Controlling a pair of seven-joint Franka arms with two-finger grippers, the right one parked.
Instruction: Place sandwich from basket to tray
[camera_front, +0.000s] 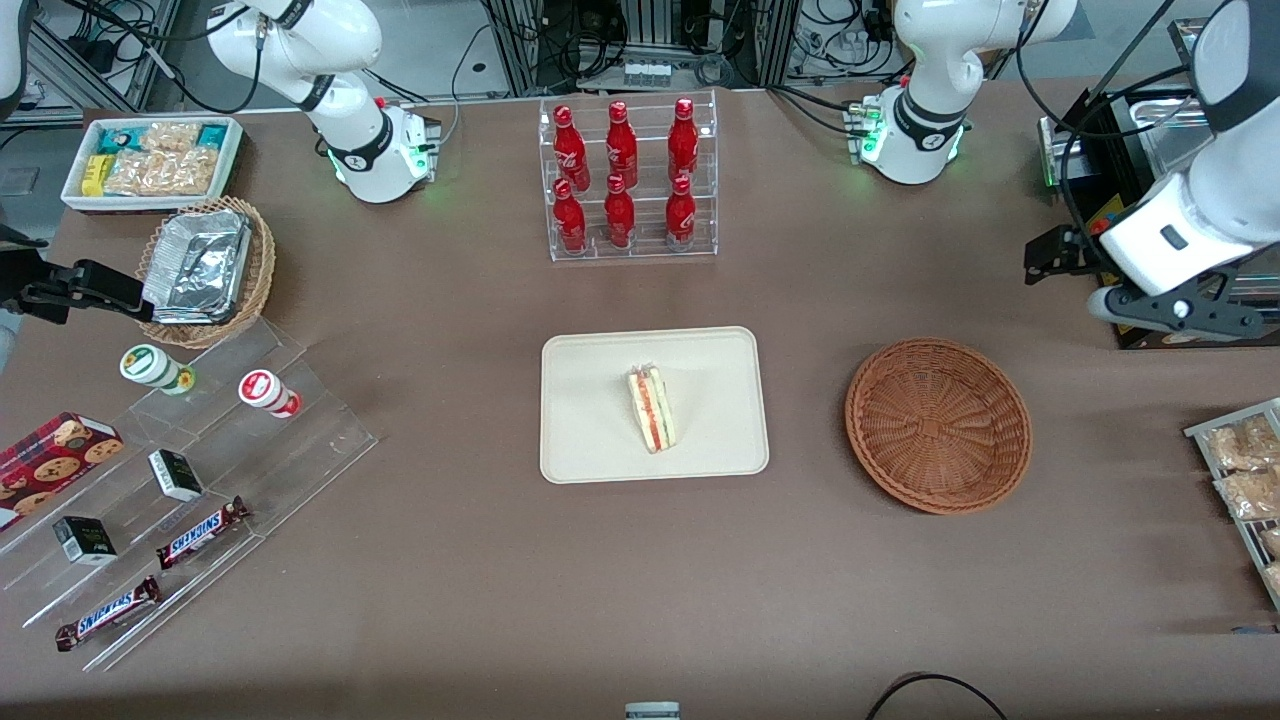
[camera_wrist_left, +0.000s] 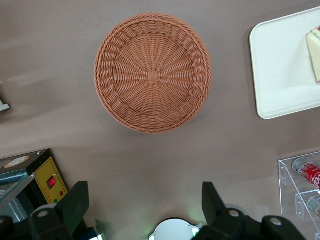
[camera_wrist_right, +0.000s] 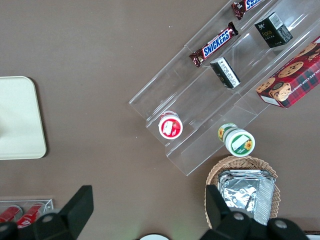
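Note:
The sandwich (camera_front: 652, 408), a pale wedge with red, orange and green layers, lies on the cream-beige tray (camera_front: 590, 440) at the table's middle. Its edge also shows in the left wrist view (camera_wrist_left: 315, 52), on the tray (camera_wrist_left: 280, 65). The reddish-brown wicker basket (camera_front: 938, 425) stands beside the tray toward the working arm's end and is empty, as the left wrist view (camera_wrist_left: 153, 72) shows. My left gripper (camera_front: 1040, 262) hangs above the table, farther from the front camera than the basket. It is open and empty, with both fingers wide apart (camera_wrist_left: 145, 200).
A clear rack of red bottles (camera_front: 628, 180) stands farther from the camera than the tray. A black box with a red switch (camera_wrist_left: 42, 175) sits near my gripper. A wire rack of snack packets (camera_front: 1245, 480) lies at the working arm's end. Acrylic steps with candy bars (camera_front: 200, 470) lie at the parked arm's end.

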